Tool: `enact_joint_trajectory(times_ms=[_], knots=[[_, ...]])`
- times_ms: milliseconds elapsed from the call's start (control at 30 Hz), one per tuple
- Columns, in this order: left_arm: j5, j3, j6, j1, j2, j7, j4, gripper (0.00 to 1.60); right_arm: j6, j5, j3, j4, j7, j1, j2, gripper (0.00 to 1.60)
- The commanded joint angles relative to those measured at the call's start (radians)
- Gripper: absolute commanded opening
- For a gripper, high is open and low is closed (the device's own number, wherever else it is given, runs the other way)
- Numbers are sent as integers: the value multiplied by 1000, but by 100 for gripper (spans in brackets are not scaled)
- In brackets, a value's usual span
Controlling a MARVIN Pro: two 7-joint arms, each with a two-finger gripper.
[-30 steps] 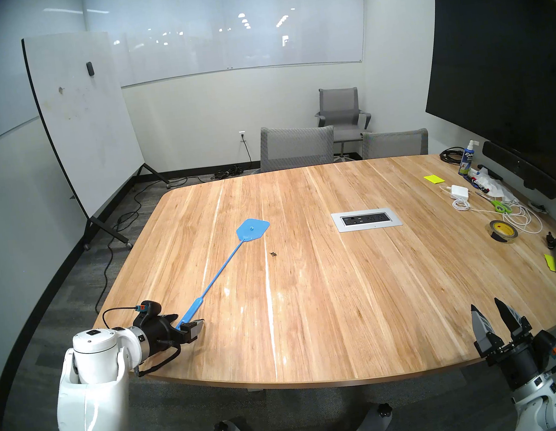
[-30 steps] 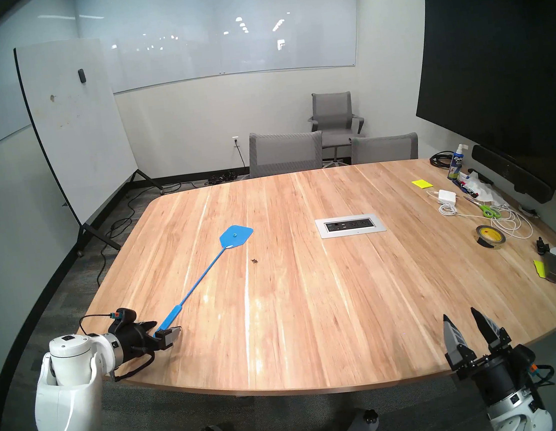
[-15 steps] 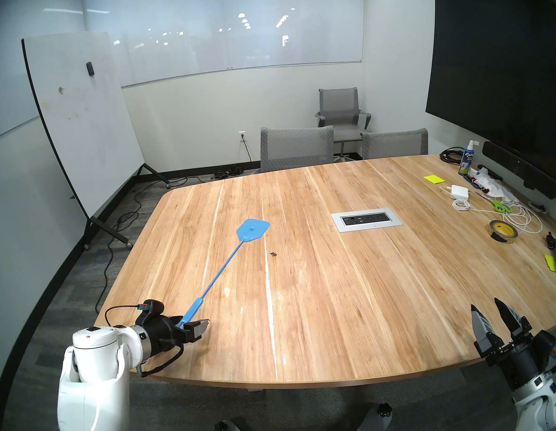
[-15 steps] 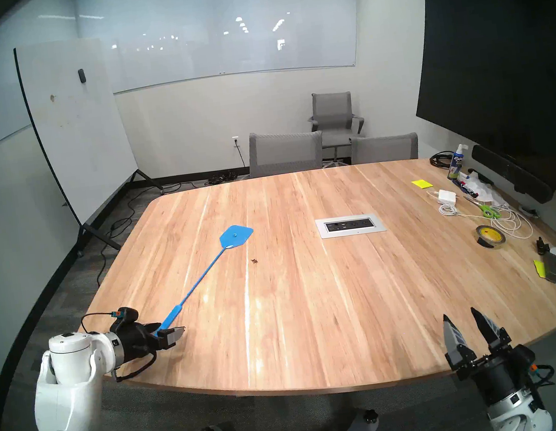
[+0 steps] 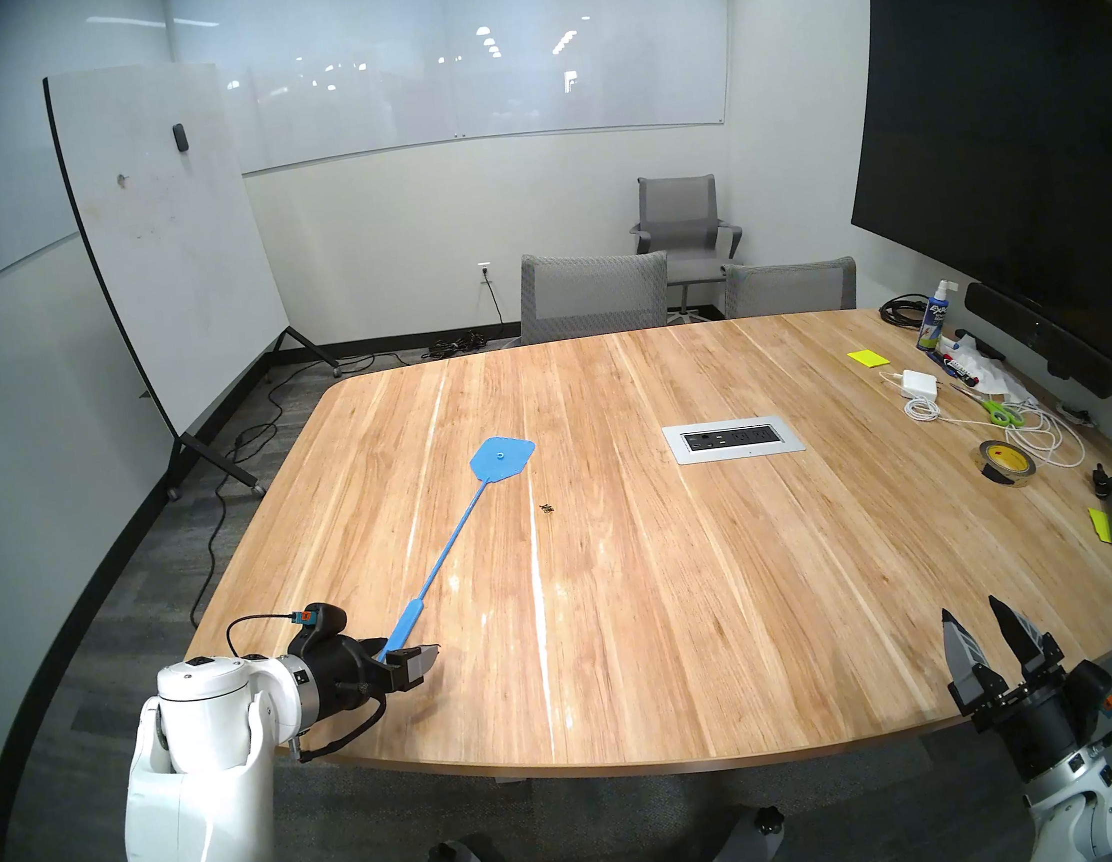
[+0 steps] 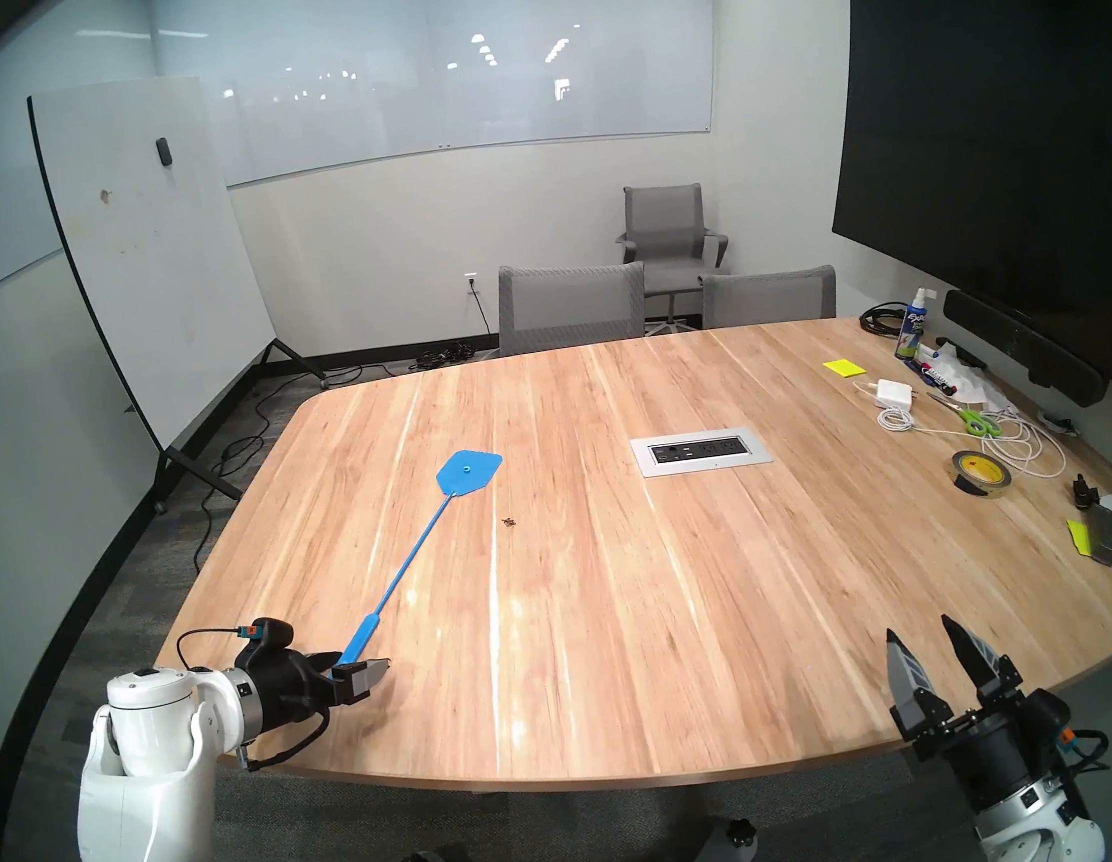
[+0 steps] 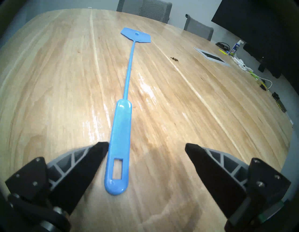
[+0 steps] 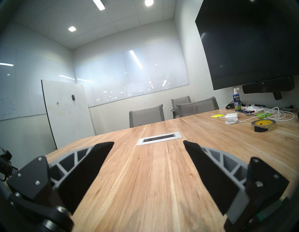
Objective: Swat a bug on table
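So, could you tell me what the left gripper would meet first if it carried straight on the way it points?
Probably the blue swatter's handle, lying between the open left gripper fingers, then the table.

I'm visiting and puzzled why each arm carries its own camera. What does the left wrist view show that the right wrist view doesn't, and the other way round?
Only the left wrist view shows the blue fly swatter lying flat, its handle between the left gripper's open fingers, and the bug beyond it.

Only the right wrist view shows the ceiling lights and the standing whiteboard, past the empty, open right gripper.

Both show the wooden table, the silver outlet panel and grey chairs.
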Motion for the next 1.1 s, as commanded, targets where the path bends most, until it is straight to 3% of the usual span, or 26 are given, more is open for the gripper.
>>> enact_joint_trajectory(times_ms=[0,667,1067], knots=[[-3,22,9,11,-29,5,-34,160,-1,6,-1,-15,-1,-1,2,160],[-4,129,34,7,-107,49,-78,160,-1,6,-1,-15,0,0,2,160],[1,195,26,43,-151,94,-78,160,-1,6,-1,-15,0,-1,2,160]])
